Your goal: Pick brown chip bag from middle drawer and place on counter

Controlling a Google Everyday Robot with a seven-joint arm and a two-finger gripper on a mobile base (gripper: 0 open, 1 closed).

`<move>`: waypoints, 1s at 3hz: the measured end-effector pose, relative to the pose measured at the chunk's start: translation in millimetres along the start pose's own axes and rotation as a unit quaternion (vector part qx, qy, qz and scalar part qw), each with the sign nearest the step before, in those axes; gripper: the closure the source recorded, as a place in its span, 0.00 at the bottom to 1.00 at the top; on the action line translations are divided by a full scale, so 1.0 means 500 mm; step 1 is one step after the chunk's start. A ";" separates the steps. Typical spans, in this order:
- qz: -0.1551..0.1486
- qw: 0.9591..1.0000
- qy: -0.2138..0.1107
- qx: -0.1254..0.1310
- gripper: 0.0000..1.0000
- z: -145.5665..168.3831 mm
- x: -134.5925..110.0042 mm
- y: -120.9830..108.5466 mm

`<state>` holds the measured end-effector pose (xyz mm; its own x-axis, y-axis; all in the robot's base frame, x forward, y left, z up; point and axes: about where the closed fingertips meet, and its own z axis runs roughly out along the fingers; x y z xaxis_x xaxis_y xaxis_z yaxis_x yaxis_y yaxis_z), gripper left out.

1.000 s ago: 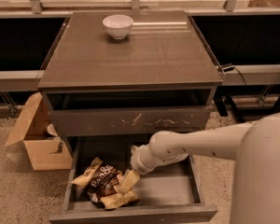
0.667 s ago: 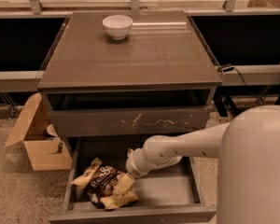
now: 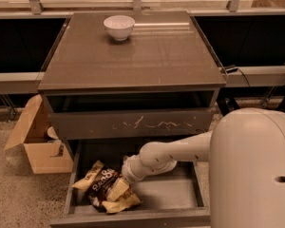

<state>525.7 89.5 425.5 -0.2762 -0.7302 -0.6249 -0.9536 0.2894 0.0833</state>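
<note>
The brown chip bag (image 3: 102,187) lies wrinkled on the floor of the open middle drawer (image 3: 173,189), at its left front, dark brown with white lettering and tan ends. My gripper (image 3: 125,178) reaches down into the drawer at the end of the white arm and sits right at the bag's right edge; one tan finger shows over the bag. The counter (image 3: 147,56) is the glossy grey-brown top of the cabinet above.
A white bowl (image 3: 118,26) stands at the back of the counter. The drawer above, with pale scratches on its front (image 3: 147,123), is shut. An open cardboard box (image 3: 35,139) sits on the floor at the left. My white arm body fills the lower right.
The arm has moved left and lower in the drawer, bringing the gripper from beside the bag onto its right edge. The bag has not moved.
</note>
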 end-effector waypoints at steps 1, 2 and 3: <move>0.009 1.000 -0.012 -0.013 0.14 0.035 -0.003 -0.006; 0.015 1.000 -0.018 -0.018 0.34 0.055 -0.006 -0.010; 0.017 1.000 -0.020 -0.018 0.58 0.059 -0.007 -0.011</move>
<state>535.5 108.8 404.7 -0.3037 -0.6953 -0.6514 -0.9478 0.2903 0.1319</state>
